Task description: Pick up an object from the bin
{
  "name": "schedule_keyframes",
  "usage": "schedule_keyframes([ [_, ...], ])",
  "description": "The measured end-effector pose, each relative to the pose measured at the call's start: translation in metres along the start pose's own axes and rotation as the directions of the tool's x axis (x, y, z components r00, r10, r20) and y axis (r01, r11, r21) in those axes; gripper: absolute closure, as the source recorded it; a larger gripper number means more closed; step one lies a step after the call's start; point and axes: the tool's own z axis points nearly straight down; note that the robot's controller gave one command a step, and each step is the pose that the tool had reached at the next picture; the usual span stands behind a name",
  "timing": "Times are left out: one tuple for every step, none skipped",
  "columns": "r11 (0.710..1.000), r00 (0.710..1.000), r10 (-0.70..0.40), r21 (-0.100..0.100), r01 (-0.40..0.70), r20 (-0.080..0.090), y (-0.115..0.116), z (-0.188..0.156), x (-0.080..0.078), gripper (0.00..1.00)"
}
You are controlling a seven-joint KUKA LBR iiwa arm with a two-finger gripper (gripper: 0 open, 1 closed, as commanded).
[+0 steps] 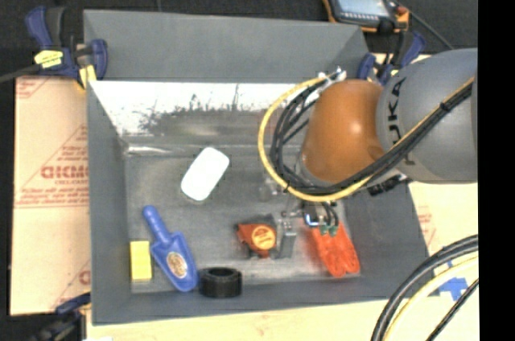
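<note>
Although the gripper (304,225) stood low over the bin's (109,170) floor, between a small round orange thing (258,237) and a flat red-orange thing (336,252), nothing showed in its grasp, its opening could not be told, and the pick remained undone.

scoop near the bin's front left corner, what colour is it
The scoop is blue, with a paler mark on its wide end; the camera view shows it best.
</note>
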Motion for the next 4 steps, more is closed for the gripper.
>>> schedule_keyframes([
  [1.0, 1.0, 0.019, -0.001, -0.019, 0.004, 0.006, 0.066, 0.003, 0.0],
  [0.998, 0.998, 0.068, -0.004, -0.068, 0.009, 0.008, 0.092, 0.0, 1.0],
  [0.997, 0.997, 0.074, -0.004, -0.074, 0.007, 0.009, 0.089, 0.0, 1.0],
  [0.997, 0.997, 0.08, -0.004, -0.08, 0.006, 0.009, 0.086, 0.001, 1.0],
])
